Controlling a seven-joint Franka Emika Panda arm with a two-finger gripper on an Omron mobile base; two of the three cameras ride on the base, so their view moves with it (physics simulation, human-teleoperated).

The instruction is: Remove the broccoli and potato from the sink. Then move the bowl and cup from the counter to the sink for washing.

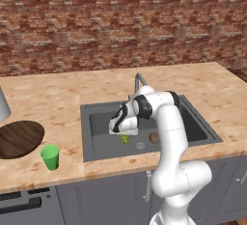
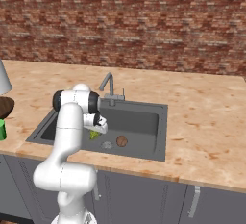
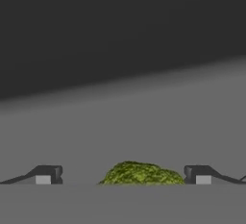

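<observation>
Sink [image 1: 101,118]: large dark grey rectangular basin sunk into the desk; grey metal faucet [image 2: 109,84] at its back rim; small round grey drain disc [image 1: 140,145] on its floor.
Broccoli [image 1: 124,138]: tiny yellow-green floret on the sink floor, toward the left part of the basin, just left of the drain disc; in the hand view it lies between the two finger tips, its bumpy green top showing at the lower edge.
Potato [image 1: 154,137]: small brown roundish lump on the sink floor, just right of the drain disc, apart from the broccoli.
Gripper [image 3: 123,175]: lowered into the sink, directly over the broccoli; jaws spread wide, one dark tip on each side of the floret, neither tip visibly touching it.
Arm [image 1: 169,137]: white, with dark joints; bends from the front of the cabinets over the sink's front rim and down into the basin.
Bowl [image 1: 18,137]: wide, shallow, dark brown wood grain; rests on the desk left of the sink, cut by the left picture edge.
Cup [image 1: 50,157]: small, bright green, upright on the desk, just right of and in front of the bowl, near the front edge.
Desk [image 1: 202,86]: light beige speckled worktop over grey cabinets.
Pale vessel [image 1: 3,104]: grey-white, on the desk behind the bowl, partly cut off.
Wall [image 1: 120,21]: red-brown brick behind the desk.
</observation>
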